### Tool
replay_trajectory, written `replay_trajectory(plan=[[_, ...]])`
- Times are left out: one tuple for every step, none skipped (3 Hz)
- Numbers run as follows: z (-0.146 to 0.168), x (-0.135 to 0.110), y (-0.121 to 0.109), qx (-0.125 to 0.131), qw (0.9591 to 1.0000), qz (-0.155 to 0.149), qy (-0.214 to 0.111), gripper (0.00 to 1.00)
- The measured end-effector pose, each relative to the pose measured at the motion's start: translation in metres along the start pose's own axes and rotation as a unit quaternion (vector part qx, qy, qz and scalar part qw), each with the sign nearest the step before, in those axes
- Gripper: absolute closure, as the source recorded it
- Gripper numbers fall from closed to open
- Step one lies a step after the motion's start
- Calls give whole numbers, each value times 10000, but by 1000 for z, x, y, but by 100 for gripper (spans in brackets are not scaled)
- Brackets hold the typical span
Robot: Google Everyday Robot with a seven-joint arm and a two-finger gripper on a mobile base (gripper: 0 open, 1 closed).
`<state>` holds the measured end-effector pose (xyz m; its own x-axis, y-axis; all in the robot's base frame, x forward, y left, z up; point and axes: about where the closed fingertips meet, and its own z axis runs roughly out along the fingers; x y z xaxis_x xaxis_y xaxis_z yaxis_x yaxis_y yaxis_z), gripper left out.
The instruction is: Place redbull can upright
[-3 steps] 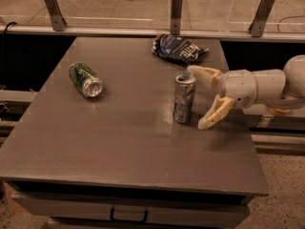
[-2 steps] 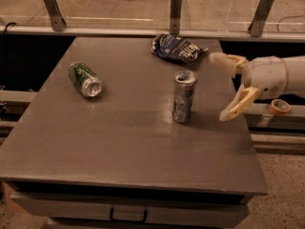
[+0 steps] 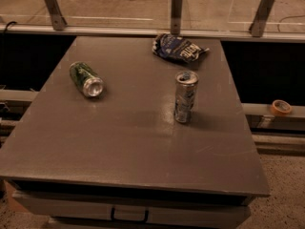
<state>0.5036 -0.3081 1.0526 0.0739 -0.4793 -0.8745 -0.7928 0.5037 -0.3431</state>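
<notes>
While the broad grey rectangular table (image 3: 119, 147) bore everything, a crumpled dark blue snack bag (image 3: 178, 49) lay at its far edge and a green metal can (image 3: 86, 78) on its side at its left. The slim, dented silver-and-blue redbull can (image 3: 185, 97) stood upright right of the table's centre. The gripper, beside it earlier, had left view, so its state could not be told.

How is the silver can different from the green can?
The redbull can stands upright; the green can lies on its side. The redbull can is silver with blue patches; the green can is green with a silver end. The redbull can looks slim and tall; the green can looks shorter. Both are drink cans resting on the grey table. The gripper is not in view, so it holds neither.
</notes>
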Motion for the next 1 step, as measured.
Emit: replay_trajectory(plan=[[8,1,4,-117,9999,-4,-53,0]])
